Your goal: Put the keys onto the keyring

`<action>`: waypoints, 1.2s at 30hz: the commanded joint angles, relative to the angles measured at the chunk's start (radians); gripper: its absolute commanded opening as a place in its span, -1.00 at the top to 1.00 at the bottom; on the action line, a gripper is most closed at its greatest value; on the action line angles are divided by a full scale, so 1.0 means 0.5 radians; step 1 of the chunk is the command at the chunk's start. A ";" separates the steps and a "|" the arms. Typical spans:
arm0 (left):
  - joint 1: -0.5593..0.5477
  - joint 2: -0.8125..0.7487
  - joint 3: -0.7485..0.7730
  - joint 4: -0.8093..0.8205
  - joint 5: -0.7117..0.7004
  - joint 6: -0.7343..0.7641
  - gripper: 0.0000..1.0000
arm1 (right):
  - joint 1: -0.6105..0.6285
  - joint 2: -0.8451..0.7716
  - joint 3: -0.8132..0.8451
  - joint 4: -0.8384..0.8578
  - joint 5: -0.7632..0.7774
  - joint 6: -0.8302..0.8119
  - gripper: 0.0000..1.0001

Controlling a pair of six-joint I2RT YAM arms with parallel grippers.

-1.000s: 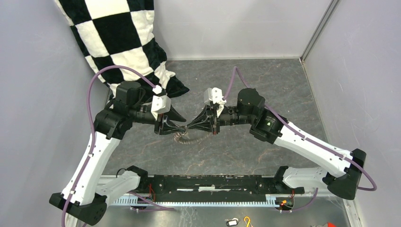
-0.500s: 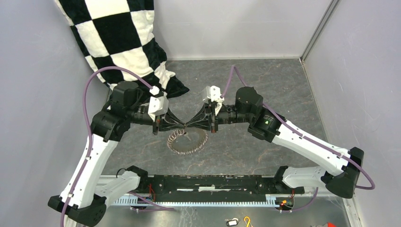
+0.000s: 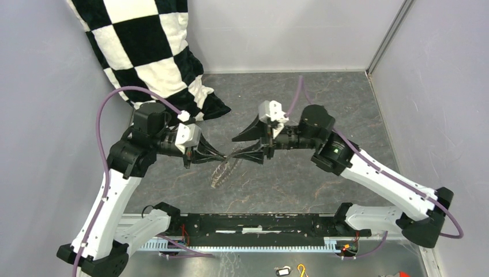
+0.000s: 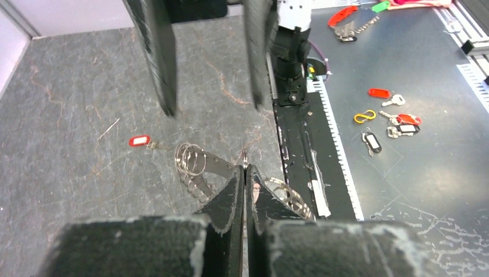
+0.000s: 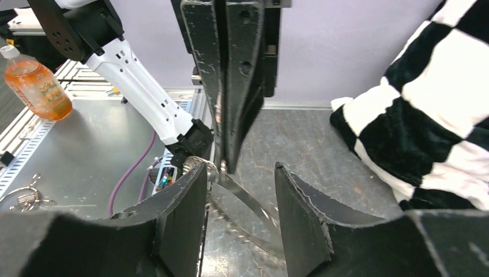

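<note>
While the left gripper (image 3: 226,154) presses its fingers flat together on the rim of the keyring (image 3: 224,171), we see the toothed hoop hanging tilted from that pinch. It sits over the worktop (image 3: 323,98), left of centre and nearer the near edge than the far one. Whether its lower end touches the surface we cannot tell. Facing it, the right gripper (image 3: 237,147) has its jaws parted to a middling gap, tips just beside the left gripper's tips, and it has no grip on the hoop. From the left wrist we find the red-headed key (image 4: 139,140) lying flat on the worktop, beside the hoop's coils as that camera sees them. The black-headed key we see past the near edge. A checkered pillow (image 3: 150,52) fills the far left corner. Past the near edge, on a metal shelf (image 4: 438,190), lie a yellow hook (image 4: 364,117) and a dark tag (image 4: 372,142).
</note>
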 commanded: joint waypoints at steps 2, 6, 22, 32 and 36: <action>-0.008 -0.157 -0.102 0.343 0.249 -0.127 0.96 | -0.046 -0.229 -0.167 0.249 -0.094 0.070 -0.06; -0.008 -0.207 -0.185 0.594 0.304 -0.318 0.96 | -0.046 -0.234 -0.278 0.421 -0.222 0.174 0.03; -0.008 -0.238 -0.339 1.099 0.231 -0.737 0.95 | 0.083 -0.146 -0.460 0.809 0.061 0.299 0.32; -0.007 -0.274 -0.367 1.157 0.217 -0.828 0.96 | 0.125 -0.143 -0.472 0.788 0.346 0.265 0.98; -0.008 -0.301 -0.374 0.707 0.044 -0.359 0.43 | 0.125 -0.146 -0.278 0.336 0.470 0.068 0.99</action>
